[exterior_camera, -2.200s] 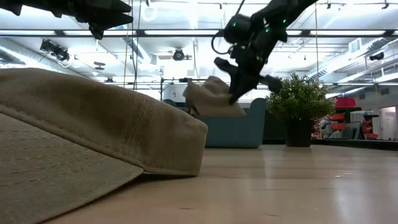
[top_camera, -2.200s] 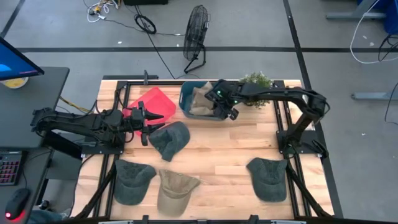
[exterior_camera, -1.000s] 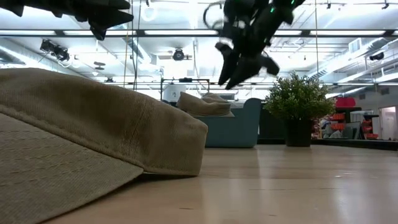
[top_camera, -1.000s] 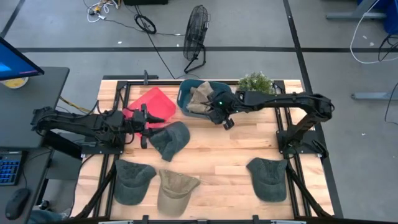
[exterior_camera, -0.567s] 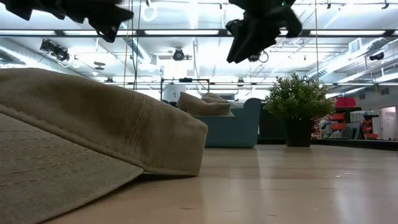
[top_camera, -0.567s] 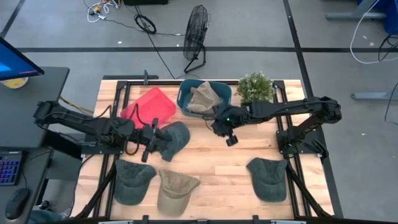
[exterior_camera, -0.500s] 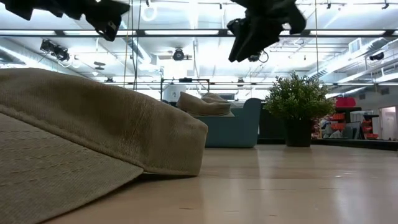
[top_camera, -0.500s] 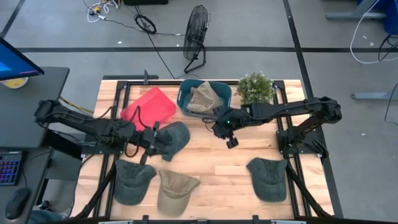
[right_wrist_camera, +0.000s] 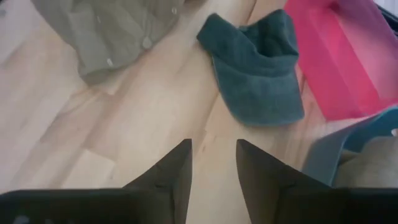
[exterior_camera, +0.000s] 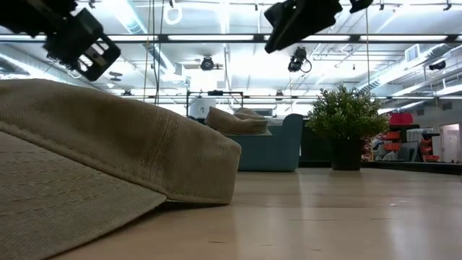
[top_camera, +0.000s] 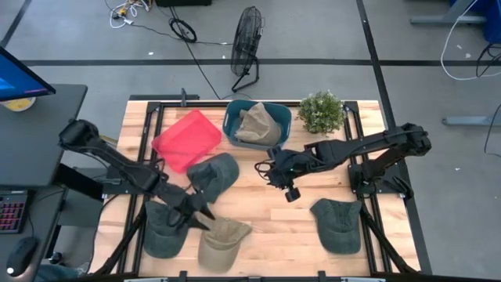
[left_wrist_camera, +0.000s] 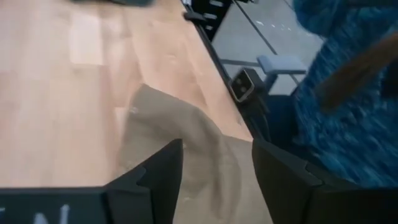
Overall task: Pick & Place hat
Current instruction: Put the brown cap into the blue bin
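The left gripper [top_camera: 196,213] hangs with its fingers spread and empty over the near left of the bench [top_camera: 266,200], just above the tan hat [top_camera: 219,239] at the near edge and beside a dark green hat [top_camera: 167,227] to its left. The right gripper [top_camera: 280,182] hangs over the middle of the bench, fingers parted and holding nothing, with bare wood under it. Just left of it lies another dark green hat [top_camera: 214,174], its far side close to a red bin [top_camera: 186,139]. Beyond the right gripper, at the far edge, a blue bin [top_camera: 258,124] holds a tan hat [top_camera: 254,125], and a small potted plant [top_camera: 322,112] stands to the right of that bin. A fourth dark green hat [top_camera: 338,222] lies at the near right, well apart from both grippers.
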`<state>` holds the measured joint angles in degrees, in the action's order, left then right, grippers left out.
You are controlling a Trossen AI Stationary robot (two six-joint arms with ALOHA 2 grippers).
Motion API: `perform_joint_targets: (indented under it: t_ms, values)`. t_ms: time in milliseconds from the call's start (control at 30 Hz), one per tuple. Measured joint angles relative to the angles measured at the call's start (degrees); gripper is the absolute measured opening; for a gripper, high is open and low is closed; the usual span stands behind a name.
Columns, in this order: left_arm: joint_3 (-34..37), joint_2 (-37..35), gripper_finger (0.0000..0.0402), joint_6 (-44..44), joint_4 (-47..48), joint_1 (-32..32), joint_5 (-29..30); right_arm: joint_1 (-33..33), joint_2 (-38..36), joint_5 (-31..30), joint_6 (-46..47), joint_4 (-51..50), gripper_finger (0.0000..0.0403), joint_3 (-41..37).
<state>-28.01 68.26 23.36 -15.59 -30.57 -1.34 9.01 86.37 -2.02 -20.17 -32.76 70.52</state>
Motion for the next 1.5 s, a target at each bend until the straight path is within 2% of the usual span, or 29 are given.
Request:
perform_joint_targets:
  t_ms: [200,500,700,800,967,1233,1400,1500]
  values:
    - [-0.1,6.8,0.0224,0.0,-6.4,-3.9,0.1,1.1,0.0,-0.1,3.1,0.9,0.0127,0.0]
    - [-0.1,18.5,0.0224,5.5,-13.6,-5.3,2.7,1.6,0.0,-0.1,4.7,1.0,0.0127,0.0]
    - [-0.2,21.5,0.0217,6.1,-15.5,-6.1,1.3,1.6,0.0,-0.1,4.7,1.0,0.0127,0.0]
    - [-0.2,21.5,0.0202,7.2,-15.3,-6.7,-1.1,1.6,0.0,-0.1,4.7,1.0,0.0127,0.0]
    - [-0.2,21.5,0.0159,7.0,-15.1,-6.7,-1.5,1.6,0.0,0.0,4.7,1.0,0.0127,0.0]
    - [-0.2,21.5,0.0014,4.5,-16.3,-5.4,-1.5,1.6,0.0,0.0,4.7,1.0,0.0127,0.0]
    - [-0.2,19.8,0.0009,4.0,-21.9,-2.9,-1.1,1.6,0.0,0.0,4.7,1.0,0.0127,0.0]
    - [-0.2,17.0,0.0006,4.0,-21.9,-0.3,1.6,1.6,0.0,-0.1,4.9,1.0,0.0127,0.0]
